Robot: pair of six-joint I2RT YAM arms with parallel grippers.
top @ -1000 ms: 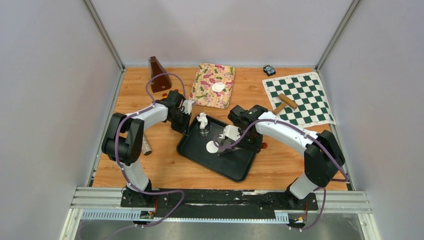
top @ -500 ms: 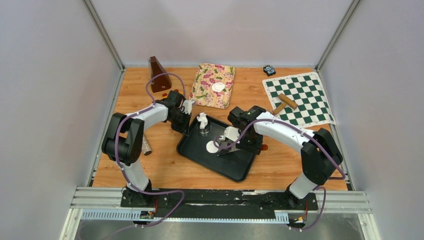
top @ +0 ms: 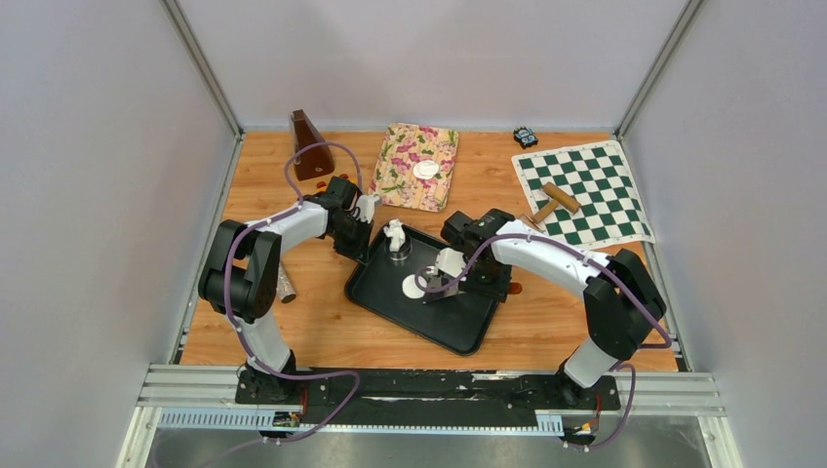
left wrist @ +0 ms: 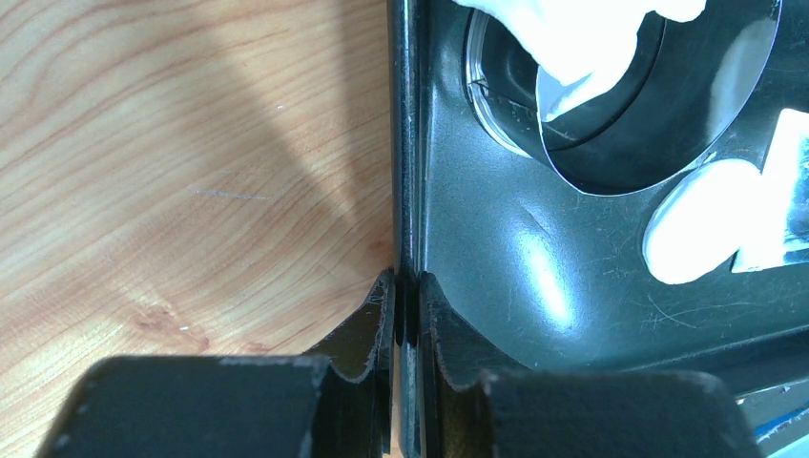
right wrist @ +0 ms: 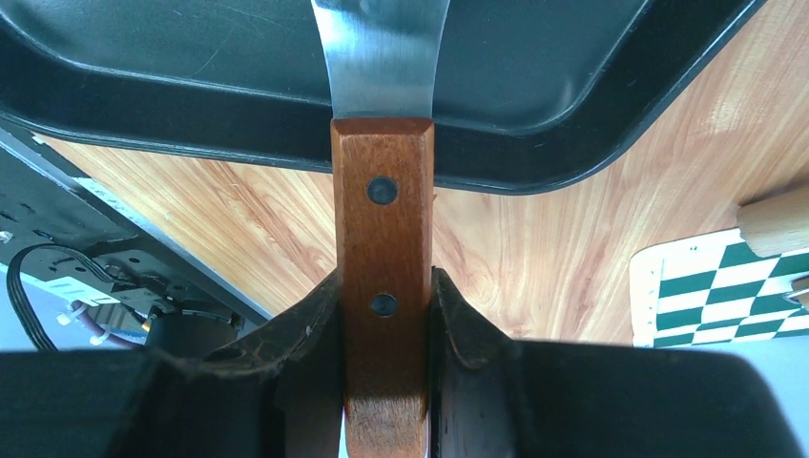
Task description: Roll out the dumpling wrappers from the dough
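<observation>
A wooden tabletop (top: 322, 331) with warm orange grain fills the middle of the frame. Plain pale grey walls close it in on three sides: a left wall (top: 98, 195), a back wall (top: 429, 58) across the top and a right wall (top: 751, 195). Slim metal posts (top: 201, 63) rise at both back corners. An aluminium rail (top: 195, 385) runs along the bottom. The light is soft and even.

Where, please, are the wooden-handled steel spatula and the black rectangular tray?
Wooden-handled steel spatula (right wrist: 383, 248): right wrist view, on its handle.
Black rectangular tray (left wrist: 477, 239): left wrist view, on its floor.
</observation>
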